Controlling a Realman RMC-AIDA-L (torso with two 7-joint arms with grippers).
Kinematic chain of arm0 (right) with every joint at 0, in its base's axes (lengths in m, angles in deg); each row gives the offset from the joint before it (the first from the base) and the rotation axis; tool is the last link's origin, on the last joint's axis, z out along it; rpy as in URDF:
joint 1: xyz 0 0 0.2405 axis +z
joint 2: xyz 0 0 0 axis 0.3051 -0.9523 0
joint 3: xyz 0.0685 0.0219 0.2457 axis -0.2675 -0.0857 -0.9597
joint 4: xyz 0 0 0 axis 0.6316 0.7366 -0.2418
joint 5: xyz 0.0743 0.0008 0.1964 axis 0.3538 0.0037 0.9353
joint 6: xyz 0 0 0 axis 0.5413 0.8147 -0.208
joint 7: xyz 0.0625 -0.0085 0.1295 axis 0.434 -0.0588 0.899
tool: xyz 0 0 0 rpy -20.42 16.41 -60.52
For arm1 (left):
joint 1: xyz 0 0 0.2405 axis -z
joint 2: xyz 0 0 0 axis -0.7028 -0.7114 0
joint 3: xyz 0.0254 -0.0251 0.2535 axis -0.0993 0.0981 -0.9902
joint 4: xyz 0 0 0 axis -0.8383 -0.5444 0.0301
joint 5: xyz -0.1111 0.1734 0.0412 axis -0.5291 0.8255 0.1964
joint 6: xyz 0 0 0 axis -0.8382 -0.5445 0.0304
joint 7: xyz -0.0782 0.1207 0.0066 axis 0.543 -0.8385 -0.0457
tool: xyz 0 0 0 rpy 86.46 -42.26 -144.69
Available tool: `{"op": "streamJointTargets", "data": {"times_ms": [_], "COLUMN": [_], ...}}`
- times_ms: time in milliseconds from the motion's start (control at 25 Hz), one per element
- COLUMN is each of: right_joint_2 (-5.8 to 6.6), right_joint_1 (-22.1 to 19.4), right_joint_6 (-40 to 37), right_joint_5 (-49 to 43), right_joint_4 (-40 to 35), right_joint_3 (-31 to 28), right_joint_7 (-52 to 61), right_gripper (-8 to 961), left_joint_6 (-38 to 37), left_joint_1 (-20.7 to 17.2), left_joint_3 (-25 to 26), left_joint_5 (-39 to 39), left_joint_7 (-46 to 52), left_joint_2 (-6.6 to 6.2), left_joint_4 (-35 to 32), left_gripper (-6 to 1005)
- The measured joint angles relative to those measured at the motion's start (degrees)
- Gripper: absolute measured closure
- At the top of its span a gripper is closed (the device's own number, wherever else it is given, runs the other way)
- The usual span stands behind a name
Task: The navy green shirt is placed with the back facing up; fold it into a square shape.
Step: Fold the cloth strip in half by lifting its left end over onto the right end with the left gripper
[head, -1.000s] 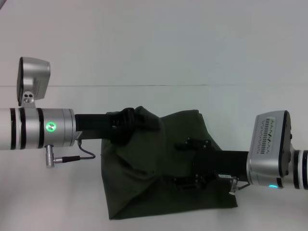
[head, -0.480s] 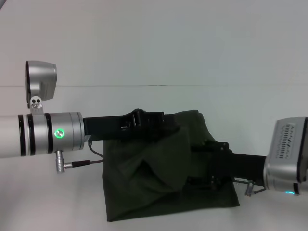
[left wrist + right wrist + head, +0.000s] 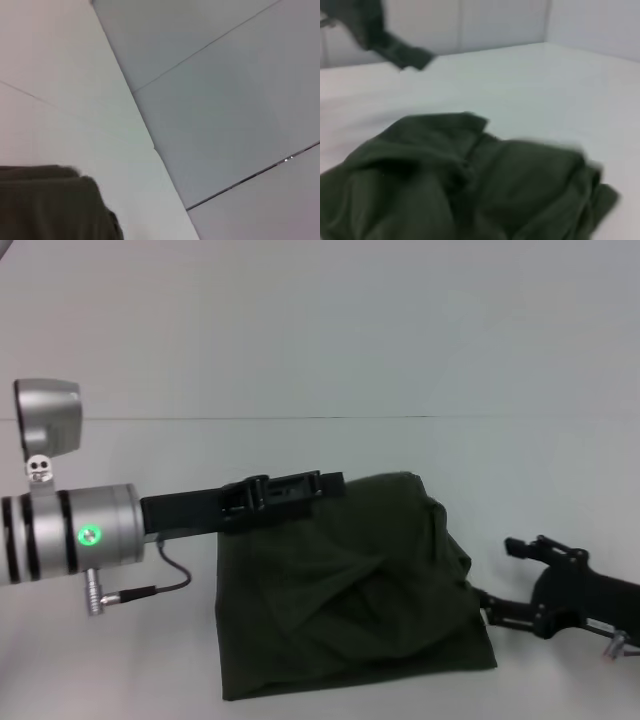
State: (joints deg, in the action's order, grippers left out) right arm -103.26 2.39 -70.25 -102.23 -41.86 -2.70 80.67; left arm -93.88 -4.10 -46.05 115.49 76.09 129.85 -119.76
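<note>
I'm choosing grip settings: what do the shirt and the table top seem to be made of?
The shirt looks like soft matte woven or knit cloth, probably cotton: it bunches into loose folds and creases and shows no shine. The table looks like a smooth, hard, pale laminate or painted board, flat with a faint sheen; which one cannot be told.

We see the navy green shirt (image 3: 345, 590) lying rumpled in a rough square on the table (image 3: 320, 360); left gripper (image 3: 322, 484) over its far edge, right gripper (image 3: 512, 580) open beside it.

The navy green shirt (image 3: 345, 590) lies folded into a rumpled, roughly square bundle, plain side up.
</note>
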Motion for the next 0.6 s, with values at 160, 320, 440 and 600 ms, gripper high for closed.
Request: {"op": "streamJointTargets", "data": {"times_ms": [160,320,440,600], "right_joint_2": [0.00,-0.09,-0.16,-0.33], "right_joint_1": [-1.1,-1.8,-1.9,-1.1], "right_joint_6": [-6.2,-12.6,-16.7,-21.6], "right_joint_5": [0.0,-0.1,-0.1,-0.1], "right_joint_4": [-0.3,-2.5,-4.2,-6.3], "right_joint_3": [-7.0,-9.9,-9.8,-6.3], "right_joint_7": [2.5,7.2,10.6,11.7], "right_gripper": [27,26,29,32], "left_joint_6": [-2.3,-4.0,-6.0,-7.0], "left_joint_1": [-2.9,-6.1,-8.7,-10.2], "left_joint_3": [0.1,0.0,-0.3,-0.4], "left_joint_5": [-2.2,-3.9,-3.4,-3.4], "left_joint_7": [-4.4,-7.2,-13.5,-17.6], "left_joint_2": [-1.87,-4.32,-5.47,-5.60], "left_joint_4": [-0.2,0.0,0.2,0.2], "left_gripper": [168,83,88,91]}}
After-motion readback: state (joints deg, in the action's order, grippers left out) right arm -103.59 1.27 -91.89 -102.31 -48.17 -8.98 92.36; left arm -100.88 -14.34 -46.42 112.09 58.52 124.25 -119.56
